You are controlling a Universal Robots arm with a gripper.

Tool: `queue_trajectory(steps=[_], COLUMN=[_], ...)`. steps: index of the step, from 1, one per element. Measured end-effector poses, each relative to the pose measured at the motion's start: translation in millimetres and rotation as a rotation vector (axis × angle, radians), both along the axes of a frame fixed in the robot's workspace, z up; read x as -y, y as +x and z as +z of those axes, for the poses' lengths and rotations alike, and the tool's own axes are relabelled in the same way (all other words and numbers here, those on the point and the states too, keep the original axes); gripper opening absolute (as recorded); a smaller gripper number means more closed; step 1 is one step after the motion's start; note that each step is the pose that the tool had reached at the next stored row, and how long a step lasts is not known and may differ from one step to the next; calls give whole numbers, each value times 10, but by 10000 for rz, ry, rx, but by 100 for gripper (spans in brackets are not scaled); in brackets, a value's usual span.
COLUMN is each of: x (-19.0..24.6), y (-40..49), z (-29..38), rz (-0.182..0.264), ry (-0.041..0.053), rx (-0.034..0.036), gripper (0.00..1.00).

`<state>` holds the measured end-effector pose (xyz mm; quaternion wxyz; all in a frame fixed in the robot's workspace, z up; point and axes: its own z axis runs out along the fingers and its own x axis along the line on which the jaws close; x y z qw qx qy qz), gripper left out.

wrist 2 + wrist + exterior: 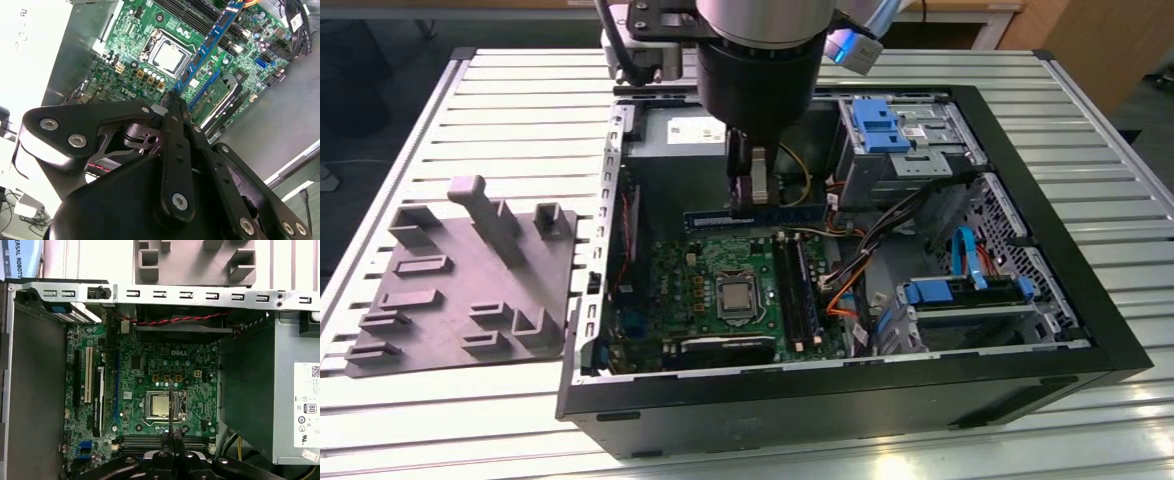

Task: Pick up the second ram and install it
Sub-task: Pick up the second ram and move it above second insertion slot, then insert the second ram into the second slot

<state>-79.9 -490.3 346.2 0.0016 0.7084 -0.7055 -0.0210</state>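
The second ram (781, 215) is a thin dark blue-green stick, and my gripper (750, 203) is shut on it near its middle. It hangs level above the green motherboard (694, 262), in front of the grey power-supply box (678, 130) and above the far ends of the long black slots (794, 290). The second wrist view shows the ram (207, 42) running out from the gripper (172, 97) over the board. The first wrist view shows the ram (170, 405) edge-on, a thin line across the processor (160, 406), with the gripper (172, 440) beside the slots (140, 441).
The open black case (1067, 290) walls the board in on all sides. Blue drive caddies (881, 125) and orange cables (847, 280) crowd the exterior view's right. A grey fixture plate (467, 280) with raised blocks lies on the slatted table at the exterior view's left.
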Motion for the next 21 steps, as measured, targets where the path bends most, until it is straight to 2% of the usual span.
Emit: queue_trajectory(steps=[11,21], x=[0,0], y=[42,44], z=[-77,-80], rz=[-195,-207], ry=[-1,0], rx=[-32,-32], gripper=[11,11])
